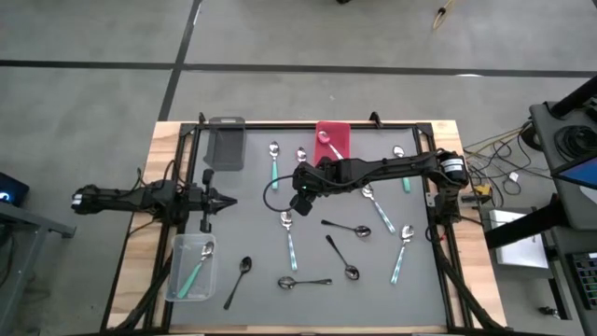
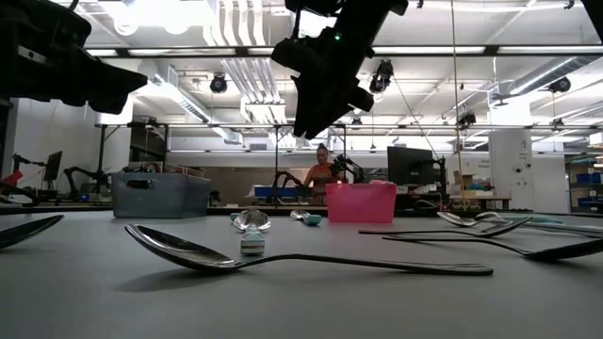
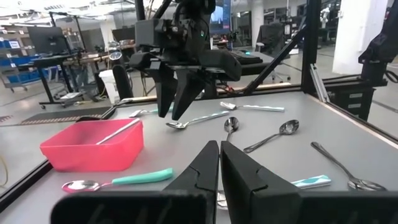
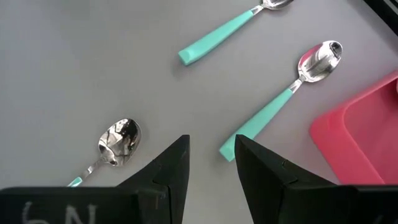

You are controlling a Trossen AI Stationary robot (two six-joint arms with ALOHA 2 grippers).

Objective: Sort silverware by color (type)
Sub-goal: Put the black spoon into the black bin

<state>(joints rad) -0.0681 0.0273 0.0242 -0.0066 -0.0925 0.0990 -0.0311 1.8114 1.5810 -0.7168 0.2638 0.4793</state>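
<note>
Teal-handled spoons lie flat on the grey table: one [image 1: 273, 164] near the far edge, one [image 1: 289, 239] in the middle, and others [image 1: 402, 253] toward the right. All-dark spoons [image 1: 347, 227] [image 1: 238, 280] lie nearer the near edge. My right gripper [image 1: 300, 203] hovers open above the table's middle, clear of the surface in the low view [image 2: 325, 85]. In its wrist view [image 4: 211, 158] a teal handle end [image 4: 231, 149] lies just beyond the fingertips and a shiny bowl [image 4: 119, 140] to one side. My left gripper [image 1: 222, 201] waits shut at the left [image 3: 219, 163].
A red bin [image 1: 332, 140] at the far edge holds a spoon. A grey bin [image 1: 225, 144] stands at the far left. A clear bin [image 1: 191, 267] at the near left holds a teal-handled spoon. A black cable loop [image 1: 270, 198] lies beside my right gripper. A person [image 2: 323, 168] stands far behind the table.
</note>
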